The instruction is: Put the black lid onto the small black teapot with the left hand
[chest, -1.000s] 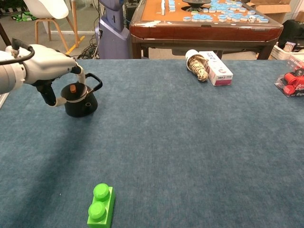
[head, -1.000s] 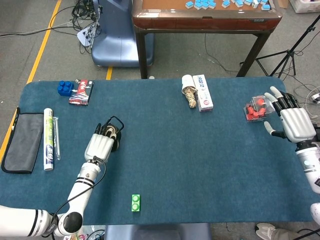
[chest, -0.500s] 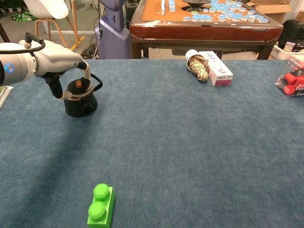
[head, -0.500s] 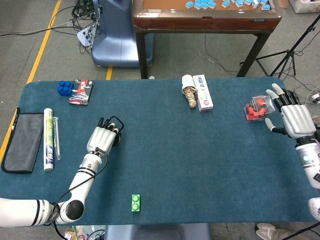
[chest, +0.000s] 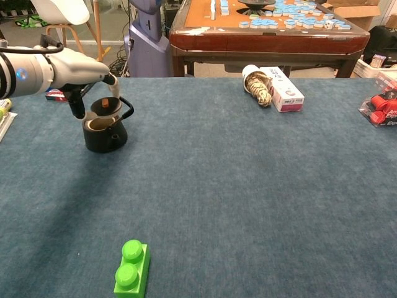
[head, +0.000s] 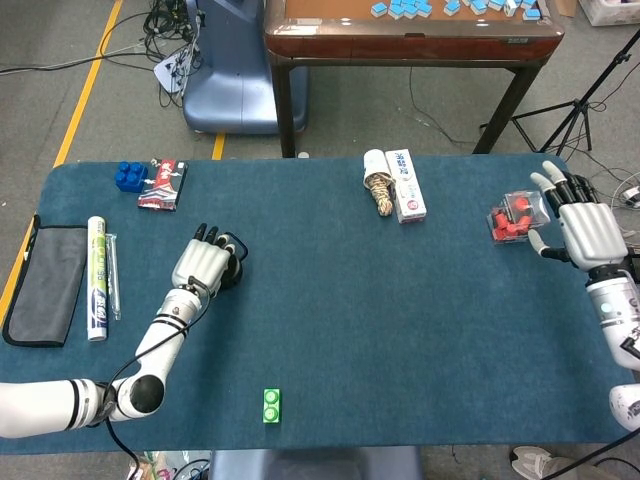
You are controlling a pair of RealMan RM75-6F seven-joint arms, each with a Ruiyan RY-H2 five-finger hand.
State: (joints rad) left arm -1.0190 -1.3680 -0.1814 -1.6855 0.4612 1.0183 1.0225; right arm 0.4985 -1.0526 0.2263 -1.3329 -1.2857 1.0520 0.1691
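Observation:
The small black teapot (chest: 104, 136) stands on the blue table at the left, and its round mouth shows uncovered. Just above it my left hand (chest: 87, 77) holds the black lid (chest: 102, 107), tilted, with its small orange knob toward the fingertips. In the head view the left hand (head: 205, 265) covers most of the teapot (head: 233, 273); the lid is hidden there. My right hand (head: 585, 232) hovers at the far right edge with fingers spread and nothing in it.
A green brick (chest: 131, 268) lies near the front edge. A rope-filled cup (head: 378, 190) and a white box (head: 408, 185) sit at the back. A clear box of red pieces (head: 512, 218) lies beside the right hand. A tube (head: 96, 278) and a grey cloth (head: 48, 285) lie far left.
The lid sat on the teapot a second ago. My left hand has lifted it up and tilted it, and the teapot's mouth now shows. The right hand shifted slightly.

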